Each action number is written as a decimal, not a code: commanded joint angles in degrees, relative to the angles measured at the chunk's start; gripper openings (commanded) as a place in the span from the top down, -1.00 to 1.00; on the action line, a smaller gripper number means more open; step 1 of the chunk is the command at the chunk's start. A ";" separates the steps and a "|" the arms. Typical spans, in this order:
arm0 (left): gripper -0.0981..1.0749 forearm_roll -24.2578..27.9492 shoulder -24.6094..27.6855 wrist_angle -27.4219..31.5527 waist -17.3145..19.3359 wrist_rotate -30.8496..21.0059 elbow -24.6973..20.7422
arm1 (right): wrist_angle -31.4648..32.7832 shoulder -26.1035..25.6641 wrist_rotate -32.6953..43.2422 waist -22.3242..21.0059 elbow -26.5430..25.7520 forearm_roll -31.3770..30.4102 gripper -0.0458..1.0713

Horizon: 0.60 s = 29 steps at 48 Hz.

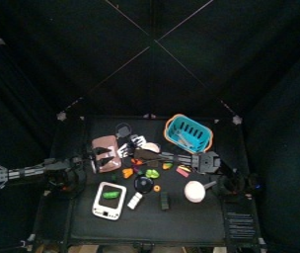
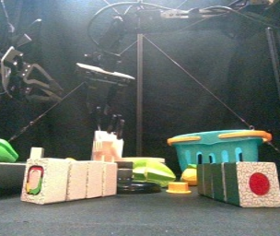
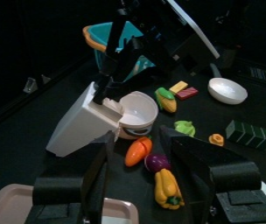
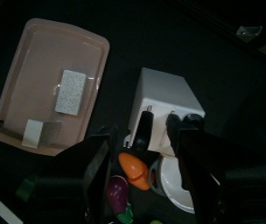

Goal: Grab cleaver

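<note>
The tray (image 1: 108, 151) is a flat pinkish-brown rectangle with rounded corners, lying at the table's left middle. In the right wrist view it (image 4: 52, 83) holds two small pale blocks. My right gripper (image 4: 147, 175) reaches across from the right; it is open and empty, hovering over a white box (image 4: 161, 98) and an orange toy (image 4: 130, 164) just beside the tray. In the top view the right gripper (image 1: 130, 148) is at the tray's right edge. My left gripper (image 3: 147, 175) is open and empty, close to the tray's near corner (image 3: 10, 206).
A white-framed rectangle with a green centre (image 1: 108, 201) lies near the front. A blue basket (image 1: 188, 128) stands at the back right, a white bowl (image 1: 196, 194) at the front right. Toy vegetables (image 3: 167, 188) and a green block (image 3: 250, 136) are scattered mid-table.
</note>
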 commanded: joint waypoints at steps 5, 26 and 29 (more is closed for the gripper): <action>-0.59 0.09 0.09 -0.26 0.18 -0.09 -0.62 | -0.26 -1.67 0.88 -0.44 -0.62 -0.09 -0.56; -0.59 0.09 0.09 -0.26 0.18 -0.18 -0.53 | -0.26 -1.58 3.25 -0.44 0.35 -0.09 -0.55; -0.59 0.09 0.09 -0.26 0.18 -0.18 -0.53 | -0.26 -1.58 3.25 -0.44 0.62 -0.09 -0.55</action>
